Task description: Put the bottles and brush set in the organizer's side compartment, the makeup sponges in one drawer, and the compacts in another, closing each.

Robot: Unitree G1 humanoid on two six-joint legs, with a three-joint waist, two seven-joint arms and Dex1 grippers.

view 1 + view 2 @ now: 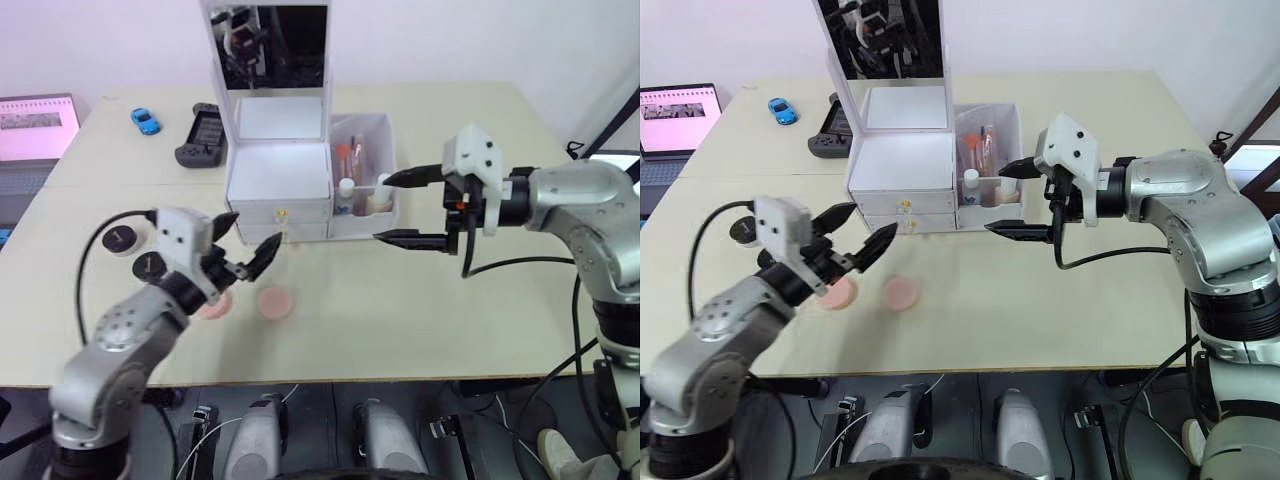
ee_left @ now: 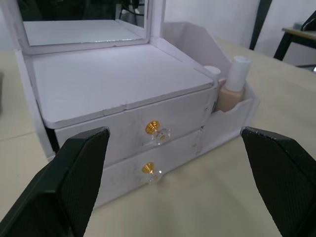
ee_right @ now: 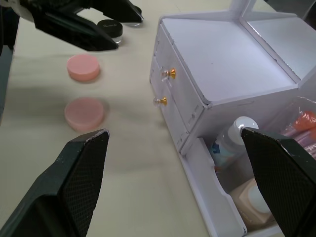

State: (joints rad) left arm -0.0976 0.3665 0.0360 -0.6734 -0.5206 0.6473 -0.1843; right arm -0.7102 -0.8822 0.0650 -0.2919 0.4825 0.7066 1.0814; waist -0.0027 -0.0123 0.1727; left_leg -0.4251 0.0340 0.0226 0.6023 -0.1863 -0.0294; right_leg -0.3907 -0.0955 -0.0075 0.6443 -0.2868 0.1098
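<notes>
Risks, as we judge them: the left gripper, its jaws wide apart and empty, sits just in front of the organizer, facing two small gold knobs that look slick and tiny for broad black fingers; a slipped pinch, or a pull that drags the light plastic box along the tabletop instead of opening a drawer, seems the main hazard. Both drawers are shut.

Right gripper: jaws spread, holding nothing, beside the side compartment; a careless sweep could tip the bottles.

Holdings:
- Side compartment: translucent white walls; two white-capped bottles and the brush set already inside.
- Makeup sponges: two flat, soft-looking pink rounds on the tabletop before the drawers, one partly behind the left gripper.
- Compacts: two hard black discs, left of the organizer, near each other.
- Mirror lid: upright, dark, glossy.
</notes>
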